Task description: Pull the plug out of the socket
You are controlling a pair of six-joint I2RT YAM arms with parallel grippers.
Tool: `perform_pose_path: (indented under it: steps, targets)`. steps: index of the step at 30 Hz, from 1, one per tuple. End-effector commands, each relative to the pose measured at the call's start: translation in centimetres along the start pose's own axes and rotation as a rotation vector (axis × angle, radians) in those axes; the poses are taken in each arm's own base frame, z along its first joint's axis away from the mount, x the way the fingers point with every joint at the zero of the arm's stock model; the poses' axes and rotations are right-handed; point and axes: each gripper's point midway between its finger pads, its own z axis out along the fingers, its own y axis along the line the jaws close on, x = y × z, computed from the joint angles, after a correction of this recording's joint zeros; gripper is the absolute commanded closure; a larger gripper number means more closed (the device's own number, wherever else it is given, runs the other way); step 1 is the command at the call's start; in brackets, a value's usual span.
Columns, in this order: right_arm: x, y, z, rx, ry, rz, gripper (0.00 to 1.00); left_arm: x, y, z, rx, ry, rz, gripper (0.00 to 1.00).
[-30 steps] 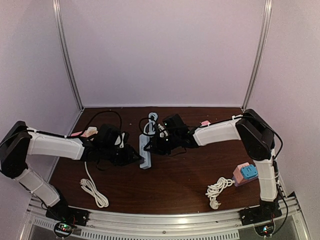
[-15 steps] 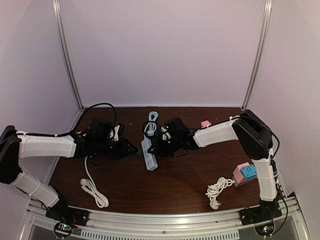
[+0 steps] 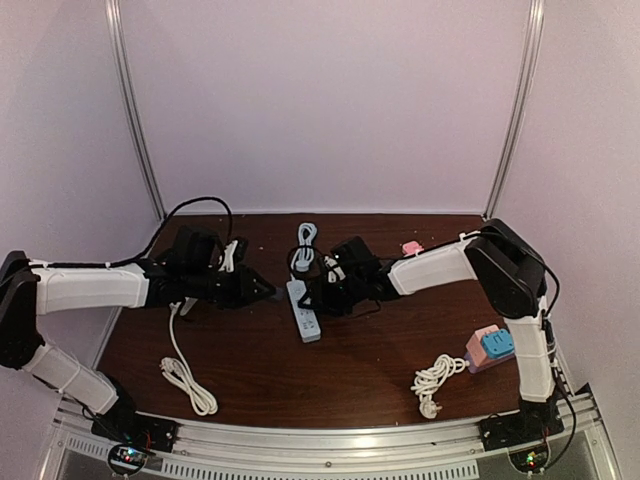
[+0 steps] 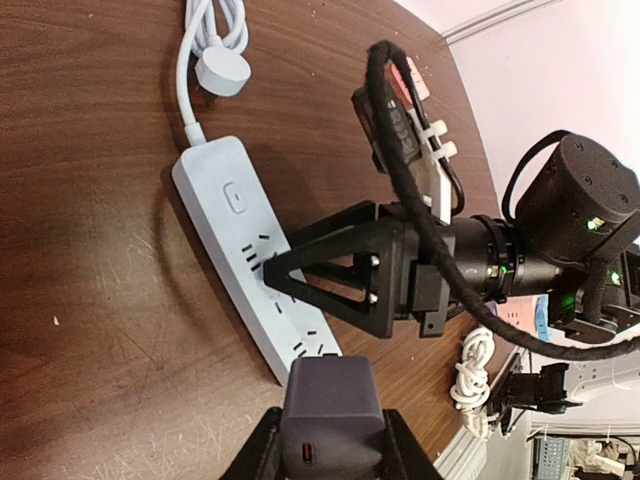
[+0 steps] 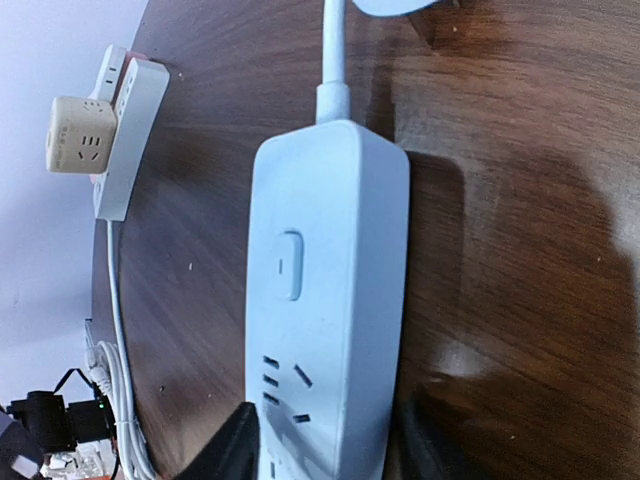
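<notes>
The plug (image 4: 330, 405) — a dark block with a small port in its face — is seen pinched between the fingers of the left gripper (image 4: 330, 445). It is held off the white power strip (image 4: 250, 250), whose sockets lie bare on the brown table (image 3: 370, 360); in the overhead view a gap shows between plug and strip. The pull itself is therefore judged done, and the step in hand is release and retreat. The right gripper (image 5: 322, 440) is set astride the strip's socket end, one finger along each long side; whether the strip is squeezed or merely flanked cannot be told. For the next move, the strip would have to be let go squarely so that it is not dragged aside — and the plug carried off and set down on bare wood, away from the cord (image 5: 335, 40).
</notes>
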Motion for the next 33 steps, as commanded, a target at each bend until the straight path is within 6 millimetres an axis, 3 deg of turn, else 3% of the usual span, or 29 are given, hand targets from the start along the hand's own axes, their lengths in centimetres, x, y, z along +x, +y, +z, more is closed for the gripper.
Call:
perform_pose_path:
  steps: [1, 6, 11, 15, 19, 28, 33]
  targets:
    - [-0.5, -1.7, -1.9, 0.107, -0.032, -0.094, 0.41, -1.5, -1.7, -0.7, 0.099, -0.024, 0.018, 1.0]
    - [-2.4, -0.6, -4.7, 0.112, -0.119, -0.237, 0.26, -1.3, -1.7, -0.9, 0.158, 0.029, -0.051, 1.0]
    - [-4.0, 4.4, -9.9, -0.038, -0.295, -0.465, 0.22, -1.0, -2.0, -1.1, 0.241, 0.104, -0.138, 1.0]
    - [-3.6, 8.0, -14.3, -0.185, -0.452, -0.643, 0.21, -0.9, -3.2, -1.3, 0.299, 0.141, -0.161, 1.0]
    - [-2.2, 10.7, -16.6, -0.31, -0.525, -0.808, 0.23, -1.4, -4.9, -1.6, 0.391, 0.154, -0.18, 1.0]
    - [0.2, 14.6, -17.0, -0.393, -0.524, -0.996, 0.23, -1.8, -8.0, -2.1, 0.529, 0.171, -0.207, 0.98]
    - [1.1, 16.1, -16.1, -0.4, -0.463, -1.037, 0.24, -1.6, -9.8, -1.8, 0.583, 0.183, -0.18, 0.98]
